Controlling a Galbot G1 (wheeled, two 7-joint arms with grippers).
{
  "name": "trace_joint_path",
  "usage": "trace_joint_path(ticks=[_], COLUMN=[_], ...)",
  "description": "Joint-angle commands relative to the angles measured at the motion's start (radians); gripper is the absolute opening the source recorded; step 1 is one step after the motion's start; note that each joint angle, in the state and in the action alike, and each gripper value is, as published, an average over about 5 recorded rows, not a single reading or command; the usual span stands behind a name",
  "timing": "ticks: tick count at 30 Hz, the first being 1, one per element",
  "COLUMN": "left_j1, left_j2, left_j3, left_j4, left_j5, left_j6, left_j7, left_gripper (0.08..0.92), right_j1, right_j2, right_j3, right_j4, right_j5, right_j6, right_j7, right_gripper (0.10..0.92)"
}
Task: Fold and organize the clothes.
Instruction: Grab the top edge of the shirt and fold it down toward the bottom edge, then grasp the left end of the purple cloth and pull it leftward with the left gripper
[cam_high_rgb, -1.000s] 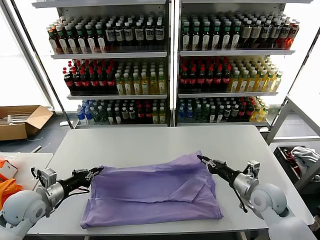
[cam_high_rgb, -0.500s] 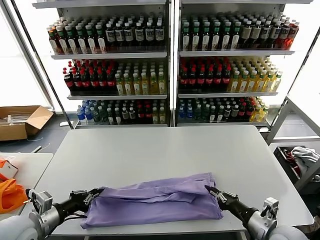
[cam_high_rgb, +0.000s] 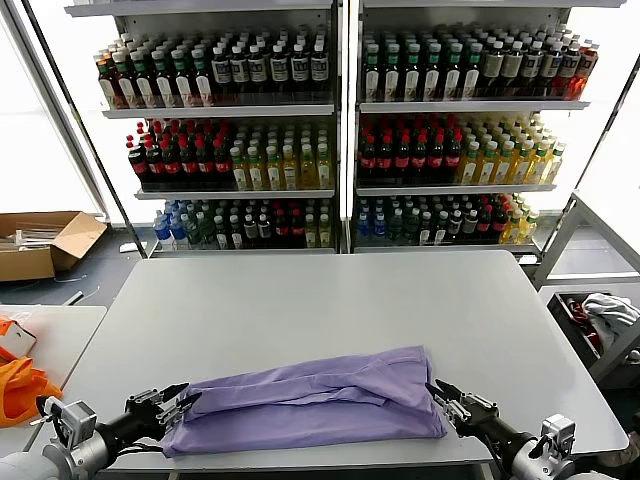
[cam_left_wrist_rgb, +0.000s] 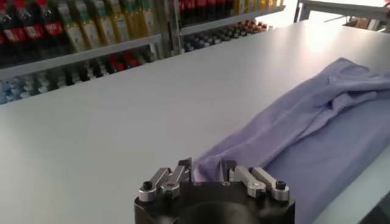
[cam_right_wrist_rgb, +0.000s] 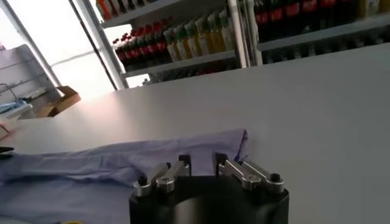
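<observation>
The lavender T-shirt lies folded into a long flat band along the front edge of the grey table, plain side up. My left gripper is low at the shirt's left end, jaws apart, with the cloth corner lying between the fingers in the left wrist view. My right gripper is at the shirt's right end, jaws apart, with the cloth edge just ahead of its fingertips. The shirt also shows in the left wrist view and the right wrist view.
Shelves of drink bottles stand behind the table. A bright orange fabric item lies on a side table at the left, and a cardboard box sits on the floor. A white and grey cloth heap sits in a bin at the right.
Both grippers carried the shirt's far edge toward the table's front edge, folding it into a band. Now their jaws stand apart and the cloth rests flat.
</observation>
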Motion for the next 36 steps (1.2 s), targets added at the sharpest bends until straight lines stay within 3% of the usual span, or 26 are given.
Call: trace_joint_path(ticks=[1, 9, 13, 16, 29, 36], left_j1=[0.023, 0.089, 0.081, 0.051, -0.043, -0.039], left_j2=[-0.07, -0.326, -0.399, -0.432, -0.49, -0.488], left_j3=[-0.047, 0.164, 0.253, 0.301, 0.347, 0.353], left_j4=[-0.051, -0.117, -0.08, -0.06, 0.018, 0.027], left_j5=[0.005, 0.135, 0.24, 0.249, 0.164, 0.16], left_j6=[-0.009, -0.187, -0.223, -0.206, -0.159, -0.131], left_j7=[-0.137, -0.475, -0.597, -0.662, -0.718, -0.657], left_gripper=[0.447, 0.681, 0.783, 0.817, 0.817, 0.656], right_j1=[-0.01, -0.064, -0.087, -0.088, -0.113, -0.112], right_j2=[0.022, 0.121, 0.128, 0.131, 0.136, 0.137], right_j3=[0.084, 0.176, 0.183, 0.176, 0.158, 0.137], right_j4=[-0.002, 0.009, -0.008, -0.012, -0.003, 0.017], right_j5=[-0.125, -0.186, -0.195, -0.197, -0.184, -0.137], right_j6=[0.202, 0.429, 0.449, 0.448, 0.457, 0.46], right_j7=[0.03, 0.056, 0.055, 0.057, 0.048, 0.046], right_gripper=[0.448, 0.682, 0.784, 0.817, 0.823, 0.823])
